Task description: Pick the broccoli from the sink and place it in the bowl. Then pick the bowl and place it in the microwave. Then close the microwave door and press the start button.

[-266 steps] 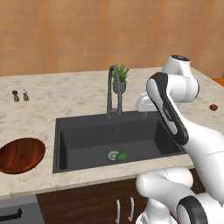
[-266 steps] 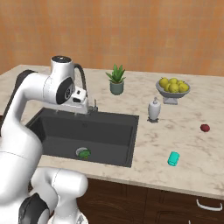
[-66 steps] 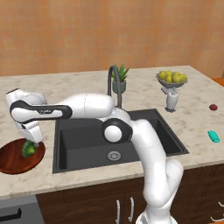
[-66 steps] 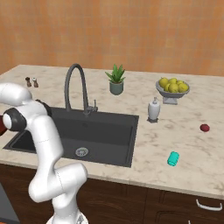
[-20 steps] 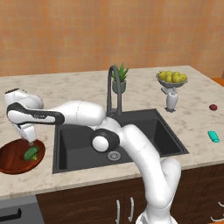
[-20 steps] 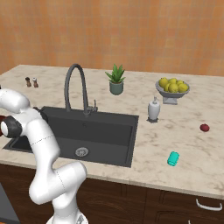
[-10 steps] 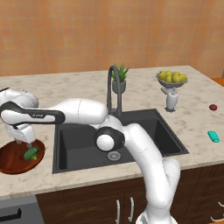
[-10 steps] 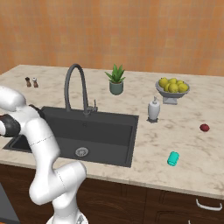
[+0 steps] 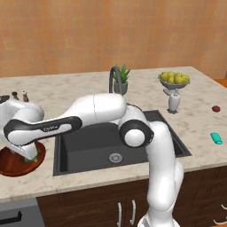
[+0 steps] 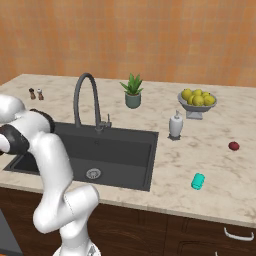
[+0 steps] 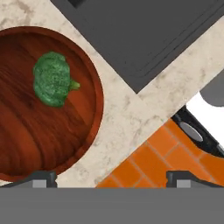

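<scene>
The broccoli (image 11: 52,78) lies loose in the wooden bowl (image 11: 39,131), right of its middle in the hand view. That bowl (image 9: 13,166) stands on the counter left of the sink (image 9: 115,142). My gripper (image 11: 111,178) hangs open just above the bowl's sink-side rim with nothing between its fingertips (image 11: 41,177). From the left base view, the hand (image 9: 27,154) covers part of the bowl, and a bit of green broccoli (image 9: 31,159) peeks out beneath it. The arm reaches far left across the sink (image 10: 110,150). The microwave is out of view.
A gooseneck tap (image 9: 113,80) and potted plant (image 9: 123,80) stand behind the sink. Right of it are a fruit bowl (image 9: 174,80), soap dispenser (image 9: 174,101), a red thing (image 9: 216,108) and a teal object (image 9: 216,138). Shakers (image 9: 20,95) stand behind the bowl. The counter's front edge is close.
The broccoli, once in the sink and later held over the bowl, now lies in the bowl. Over the last second the open hand sank slightly and drifted right.
</scene>
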Controlling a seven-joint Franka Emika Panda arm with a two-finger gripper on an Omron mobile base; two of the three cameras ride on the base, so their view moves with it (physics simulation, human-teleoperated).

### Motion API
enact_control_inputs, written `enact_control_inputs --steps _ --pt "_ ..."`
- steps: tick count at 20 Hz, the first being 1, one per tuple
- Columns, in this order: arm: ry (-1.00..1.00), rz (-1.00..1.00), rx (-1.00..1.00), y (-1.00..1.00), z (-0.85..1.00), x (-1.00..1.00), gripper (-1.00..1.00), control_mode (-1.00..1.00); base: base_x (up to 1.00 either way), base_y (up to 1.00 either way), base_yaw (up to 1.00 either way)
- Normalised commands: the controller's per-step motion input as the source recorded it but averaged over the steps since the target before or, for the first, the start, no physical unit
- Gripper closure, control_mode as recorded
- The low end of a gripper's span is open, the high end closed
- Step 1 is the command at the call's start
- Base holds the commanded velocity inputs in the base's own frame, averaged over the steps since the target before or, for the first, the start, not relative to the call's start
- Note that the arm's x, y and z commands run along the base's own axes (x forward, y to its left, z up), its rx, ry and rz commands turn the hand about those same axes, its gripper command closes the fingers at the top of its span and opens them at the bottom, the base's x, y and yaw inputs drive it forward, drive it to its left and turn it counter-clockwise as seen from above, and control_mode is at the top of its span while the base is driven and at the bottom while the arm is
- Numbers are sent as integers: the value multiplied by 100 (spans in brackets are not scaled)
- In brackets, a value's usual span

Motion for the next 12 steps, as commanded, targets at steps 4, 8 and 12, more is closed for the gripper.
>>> enact_control_inputs --steps 4,8,12 --pt "-28 0 25 -19 16 -45 -100 -100 0 0 0" --pt "-6 -4 9 5 17 0 -100 -100 0 0 0" --pt "14 -4 4 -2 0 25 -100 -100 0 0 0"
